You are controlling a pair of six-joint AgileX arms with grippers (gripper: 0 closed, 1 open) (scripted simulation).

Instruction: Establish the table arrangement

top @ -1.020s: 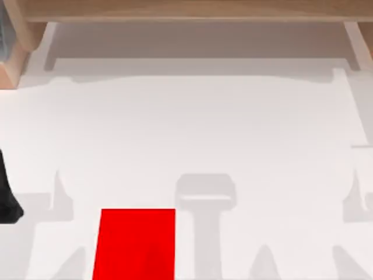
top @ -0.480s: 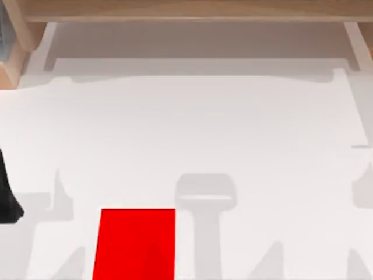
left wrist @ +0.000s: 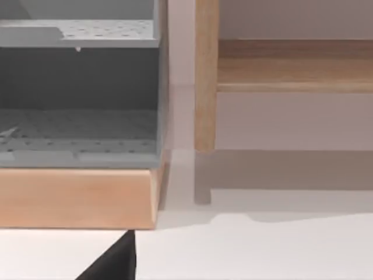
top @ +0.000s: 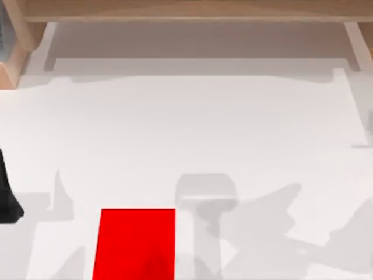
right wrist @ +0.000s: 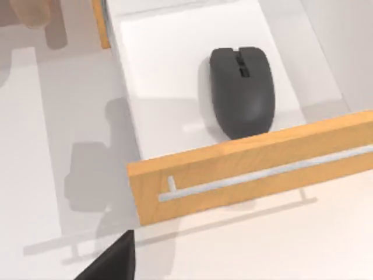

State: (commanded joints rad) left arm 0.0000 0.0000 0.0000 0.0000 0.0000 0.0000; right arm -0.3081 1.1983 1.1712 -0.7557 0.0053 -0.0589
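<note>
Red mat [top: 134, 242] clipped at 6 o'clock edge of top view. Wooden frame [top: 186, 10] cut at 12 o'clock. Drawer front [right wrist: 256, 172] runs off frame at 3 o'clock.

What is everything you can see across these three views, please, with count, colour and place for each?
Table: one, white, broad flat top spanning the top view.
Mat: one, red, rectangular, flat on the table at the near edge, left of centre in the top view.
Wooden frame: one, light wood, along the far edge of the table.
Grey rack: one, grey with perforated shelves, on a wooden base beside the frame post in the left wrist view.
Drawer: one, wooden front with a silver bar handle, white inside, pulled open in the right wrist view.
Mouse: one, dark grey, lying inside the open drawer.
Left arm: one, black, at the table's left edge.
</note>
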